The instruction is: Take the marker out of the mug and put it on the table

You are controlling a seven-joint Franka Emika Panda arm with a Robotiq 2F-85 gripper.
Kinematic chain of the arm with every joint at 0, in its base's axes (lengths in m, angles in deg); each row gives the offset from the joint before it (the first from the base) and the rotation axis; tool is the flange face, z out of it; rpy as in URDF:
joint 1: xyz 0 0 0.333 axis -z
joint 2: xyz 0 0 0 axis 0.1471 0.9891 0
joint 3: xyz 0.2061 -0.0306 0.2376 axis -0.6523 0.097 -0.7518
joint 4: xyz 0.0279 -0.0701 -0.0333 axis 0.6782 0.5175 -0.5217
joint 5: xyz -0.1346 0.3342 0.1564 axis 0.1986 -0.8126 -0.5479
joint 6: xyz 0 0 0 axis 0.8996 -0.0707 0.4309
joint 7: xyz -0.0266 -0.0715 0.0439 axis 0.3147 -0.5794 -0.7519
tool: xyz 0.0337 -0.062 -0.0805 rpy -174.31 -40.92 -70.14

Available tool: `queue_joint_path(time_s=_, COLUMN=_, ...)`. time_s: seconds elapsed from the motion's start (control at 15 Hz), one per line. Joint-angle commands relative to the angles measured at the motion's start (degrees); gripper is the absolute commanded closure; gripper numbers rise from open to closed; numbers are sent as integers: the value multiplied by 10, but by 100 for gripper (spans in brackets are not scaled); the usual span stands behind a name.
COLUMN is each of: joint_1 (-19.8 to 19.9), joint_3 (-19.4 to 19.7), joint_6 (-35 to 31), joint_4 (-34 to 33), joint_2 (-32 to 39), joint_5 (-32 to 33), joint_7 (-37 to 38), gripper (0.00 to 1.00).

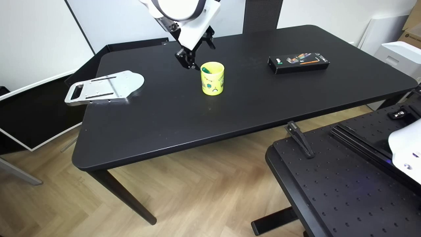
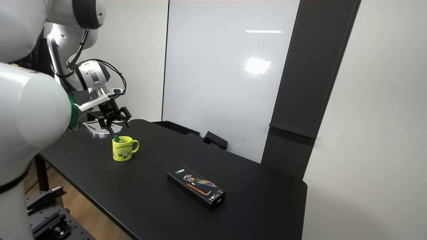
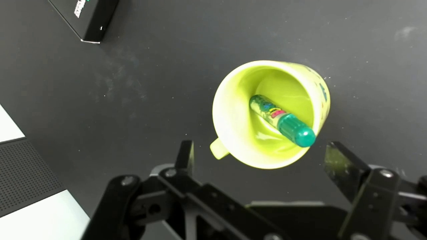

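The yellow-green mug stands upright on the black table (image 1: 164,128) in both exterior views (image 1: 212,84) (image 2: 122,152). In the wrist view the mug (image 3: 230,113) is seen from above, its handle at the lower left. The green marker (image 3: 280,120) leans inside it, its capped end at the rim on the lower right; the cap also shows in both exterior views (image 1: 205,70) (image 2: 117,138). My gripper (image 3: 259,145) is open and empty. In both exterior views it (image 1: 205,58) (image 2: 120,130) is tilted, above and close beside the mug's rim, apart from the marker.
A black box with a hex-key picture (image 1: 299,63) (image 2: 196,187) lies on the table; its corner (image 3: 90,20) shows in the wrist view. A grey metal plate (image 1: 108,86) lies at the table's end. A black perforated platform (image 1: 348,187) stands beside the table.
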Motion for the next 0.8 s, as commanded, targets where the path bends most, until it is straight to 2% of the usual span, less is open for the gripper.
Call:
queue_joint_path(time_s=0.0, joint_1=-6, joint_3=8, joint_6=4, joint_4=3, joint_2=-3, joint_5=-10, joint_7=19, gripper=0)
queue_joint_path(time_s=0.73, joint_1=-7, joint_3=9, joint_6=2, joint_4=16, joint_2=-9, joint_5=-30, joint_7=17, gripper=0)
